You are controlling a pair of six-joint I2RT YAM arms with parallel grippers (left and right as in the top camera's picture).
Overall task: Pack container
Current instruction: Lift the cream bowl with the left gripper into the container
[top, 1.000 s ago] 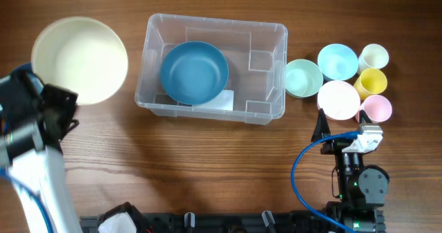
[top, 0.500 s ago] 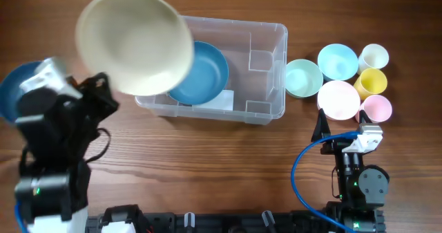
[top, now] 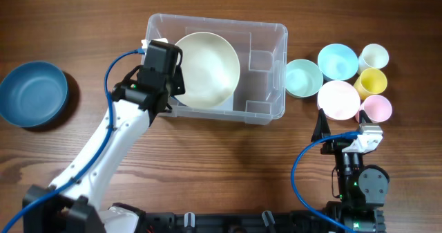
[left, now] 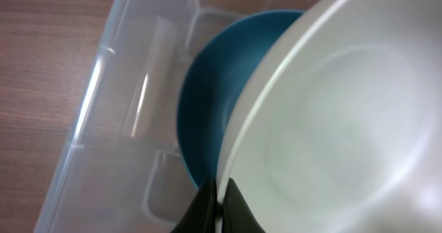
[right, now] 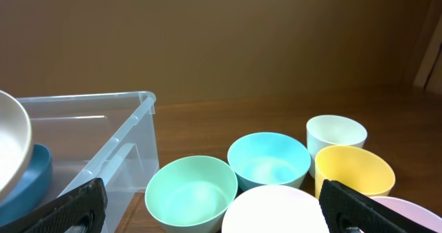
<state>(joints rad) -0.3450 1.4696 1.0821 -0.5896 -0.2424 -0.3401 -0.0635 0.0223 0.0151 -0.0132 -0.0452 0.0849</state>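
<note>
The clear plastic container (top: 276, 31) stands at the table's back middle. My left gripper (top: 164, 70) is shut on the left rim of a large cream bowl (top: 206, 68) and holds it inside the container's walls. In the left wrist view my fingers (left: 221, 207) pinch the cream bowl's rim (left: 331, 122), tilted over a dark blue bowl (left: 210, 115) that lies in the container (left: 103, 122). I cannot tell whether the two bowls touch. My right gripper (top: 342, 133) is open and empty, just in front of the small bowls (right: 221, 216).
A second dark blue bowl (top: 32, 93) sits at the far left. Right of the container (right: 131, 133) stand a mint bowl (top: 303, 77), a light blue bowl (top: 338, 61), a pale pink bowl (top: 338, 99) and cream (top: 373, 56), yellow (top: 371, 82) and pink (top: 376, 108) cups.
My left arm swung from the far left to the container, carrying the cream bowl up and over its left wall. The left blue bowl is uncovered now. The right arm has not moved.
</note>
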